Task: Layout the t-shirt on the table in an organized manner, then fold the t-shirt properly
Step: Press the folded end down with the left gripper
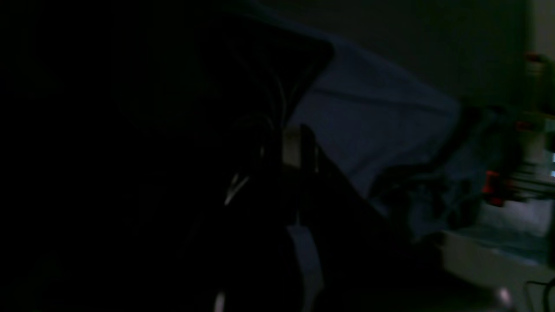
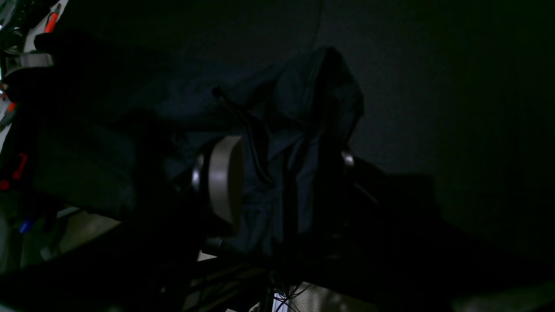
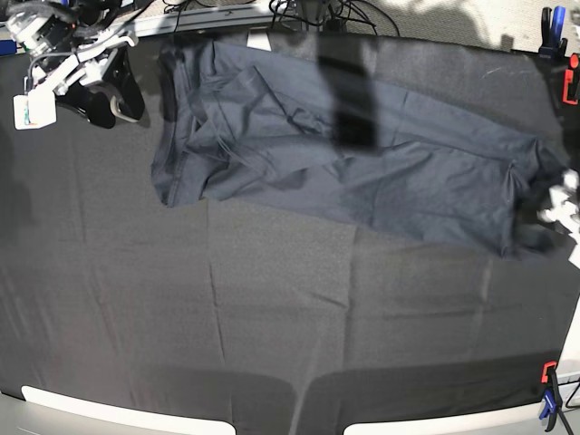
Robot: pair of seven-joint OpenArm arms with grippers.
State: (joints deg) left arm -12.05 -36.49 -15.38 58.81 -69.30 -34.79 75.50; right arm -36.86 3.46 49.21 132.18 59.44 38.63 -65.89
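The dark navy-grey t-shirt [image 3: 362, 154] lies stretched slantwise across the far half of the table [image 3: 272, 317], creased, with a small white label [image 3: 260, 41] at its far edge. At the right, my left gripper [image 3: 536, 217] is shut on the shirt's bunched right end; the left wrist view is very dark and shows the t-shirt's fabric [image 1: 368, 117]. My right gripper [image 3: 113, 98] stands open at the far left, just beside the shirt's left edge. In the right wrist view, shirt folds [image 2: 299, 99] fill the gap between its fingers [image 2: 221, 182]; whether they touch is unclear.
Red and blue clamps sit at the right edge, near [image 3: 548, 381] and far [image 3: 555, 23]. Cables [image 3: 317, 14] run along the far rim. The near half of the black creased cloth holds nothing but a pale rim [image 3: 109, 403] at the front.
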